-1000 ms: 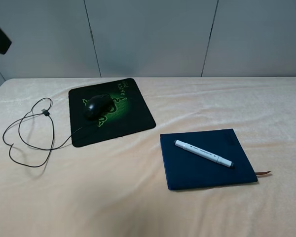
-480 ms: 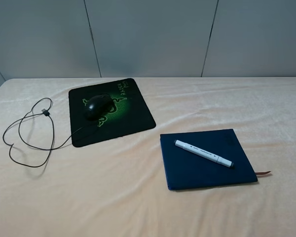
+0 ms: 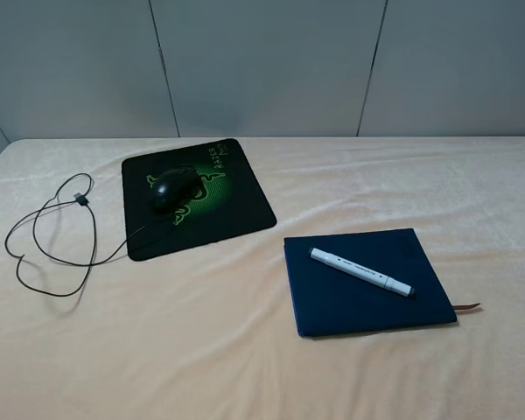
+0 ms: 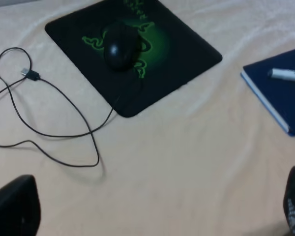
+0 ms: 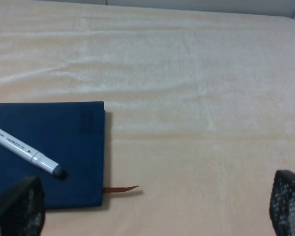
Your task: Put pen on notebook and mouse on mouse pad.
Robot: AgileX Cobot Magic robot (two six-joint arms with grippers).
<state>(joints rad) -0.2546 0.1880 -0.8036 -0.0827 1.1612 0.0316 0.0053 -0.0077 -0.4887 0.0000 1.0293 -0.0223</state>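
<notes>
The white pen [image 3: 361, 272] lies diagonally on the navy notebook [image 3: 350, 302] at the table's right front; both also show in the right wrist view, pen [image 5: 24, 152] on notebook [image 5: 64, 142]. The black mouse [image 3: 172, 188] rests on the black mouse pad [image 3: 236, 206] with its green emblem, cable [image 3: 52, 236] looping off to the left. In the left wrist view the mouse [image 4: 120, 48] sits on the pad [image 4: 187, 49]. Neither arm shows in the high view. My left gripper [image 4: 152, 211] and right gripper [image 5: 152, 206] stand open, high above the cloth, holding nothing.
A cream cloth [image 3: 245, 367] covers the whole table. The notebook's brown ribbon [image 3: 468, 306] sticks out at its right corner. A grey panelled wall [image 3: 262, 61] stands behind the table's far edge.
A dark part of the left arm at the upper left edge of the high view has withdrawn out of sight. The objects have not moved.
</notes>
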